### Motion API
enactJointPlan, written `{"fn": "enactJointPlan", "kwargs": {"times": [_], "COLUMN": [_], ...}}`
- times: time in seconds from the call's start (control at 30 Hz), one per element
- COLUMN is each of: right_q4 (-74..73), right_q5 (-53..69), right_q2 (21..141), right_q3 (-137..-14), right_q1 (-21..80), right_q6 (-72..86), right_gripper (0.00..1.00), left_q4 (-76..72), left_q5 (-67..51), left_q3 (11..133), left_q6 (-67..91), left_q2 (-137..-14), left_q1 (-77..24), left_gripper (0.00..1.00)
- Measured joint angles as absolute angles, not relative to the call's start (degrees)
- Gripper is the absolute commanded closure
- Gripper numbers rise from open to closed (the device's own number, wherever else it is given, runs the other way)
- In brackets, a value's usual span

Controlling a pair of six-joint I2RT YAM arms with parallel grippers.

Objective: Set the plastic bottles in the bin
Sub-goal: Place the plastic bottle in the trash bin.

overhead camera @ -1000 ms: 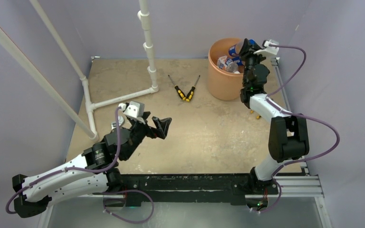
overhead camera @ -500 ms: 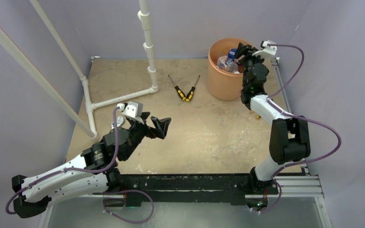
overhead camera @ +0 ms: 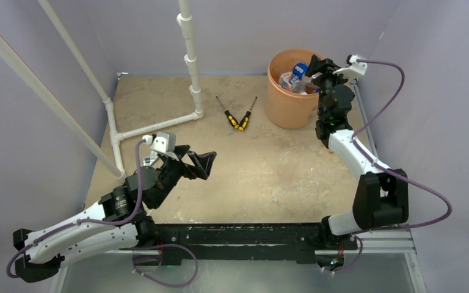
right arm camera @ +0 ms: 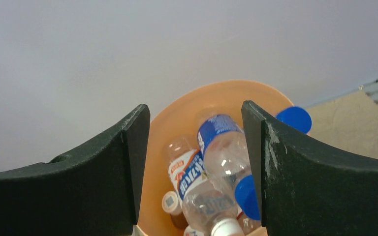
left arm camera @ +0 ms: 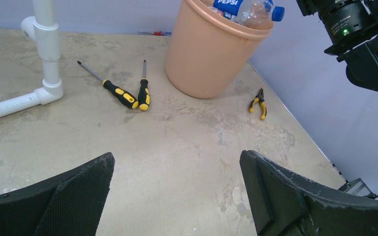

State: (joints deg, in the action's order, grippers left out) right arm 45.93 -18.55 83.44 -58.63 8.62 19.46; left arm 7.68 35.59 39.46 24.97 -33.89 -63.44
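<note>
Bottles [right arm camera: 221, 147] inside orange bin [right arm camera: 216, 93], directly below right tool [right arm camera: 194, 104], its jaws apart and empty.

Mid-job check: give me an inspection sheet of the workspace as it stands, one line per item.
Surface: mottled beige table; no bottle seen loose on it.
Job's things: orange bin at far right; plastic bottles heaped up to its rim.
Clutter: two screwdrivers left of the bin; pliers at its near right.
Grippers: left gripper open, empty, above the table; right gripper open, empty, over the bin.
Cables: purple cables loop off both arms; no snag seen.
Surroundings: white pipe frame at left and rear; lilac walls.
</note>
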Motion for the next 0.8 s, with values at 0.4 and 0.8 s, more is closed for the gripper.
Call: {"fn": "enactJointPlan", "kwargs": {"times": [0.4, 0.8], "right_q4": [39.8, 34.8], "right_q5": [-17.7, -15.5], "right_q2": [81.2, 73.0], "right_q3": [-56.5, -59.5], "right_q1": [8.6, 8.6], "right_q6": [21.4, 19.8], "right_gripper": [0.21, 0.01], "left_q4": [8.5, 10.3], "left_q5": [34.5, 34.7], "left_q3": [39.5, 39.6], "left_q6": [26.3, 26.5], "left_q2": [-33.9, -33.3], "left_q1": [-63.5, -63.4], "left_gripper": [0.01, 0.00]}}
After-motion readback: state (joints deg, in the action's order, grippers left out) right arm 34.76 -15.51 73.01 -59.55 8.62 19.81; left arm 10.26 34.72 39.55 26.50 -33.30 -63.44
